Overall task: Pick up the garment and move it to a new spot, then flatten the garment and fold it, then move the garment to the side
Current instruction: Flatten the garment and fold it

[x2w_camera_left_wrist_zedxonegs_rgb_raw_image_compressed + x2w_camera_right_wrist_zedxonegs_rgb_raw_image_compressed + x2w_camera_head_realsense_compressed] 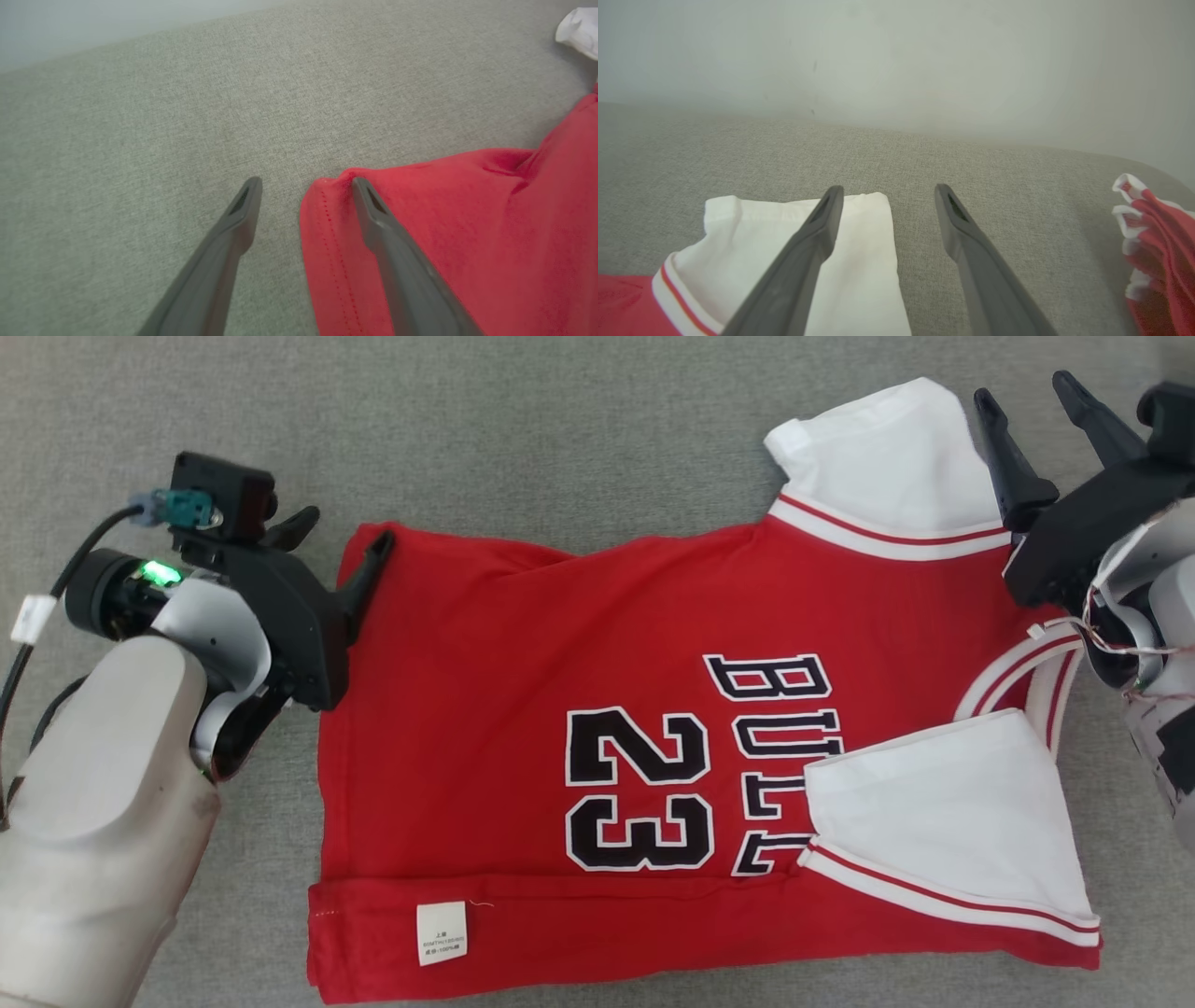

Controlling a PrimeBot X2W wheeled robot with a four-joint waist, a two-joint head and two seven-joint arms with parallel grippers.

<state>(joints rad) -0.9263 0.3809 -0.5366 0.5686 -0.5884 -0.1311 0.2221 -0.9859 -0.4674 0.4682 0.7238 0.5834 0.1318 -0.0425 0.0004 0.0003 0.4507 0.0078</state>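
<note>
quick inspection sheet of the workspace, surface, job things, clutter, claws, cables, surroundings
surface: grey woven fabric surface, flat.
job's things: red jersey spread out, number 23 up; near white sleeve folded over the lettering; near edge turned up, showing a care label.
clutter: folded red-and-white garments off to the right.
claws: left claw open, one finger over the jersey's hem corner, the other over the surface; right claw open, at the far white sleeve.
cables: black cable at the left wrist; thin wires at the right wrist.
surroundings: pale wall behind the surface.
</note>
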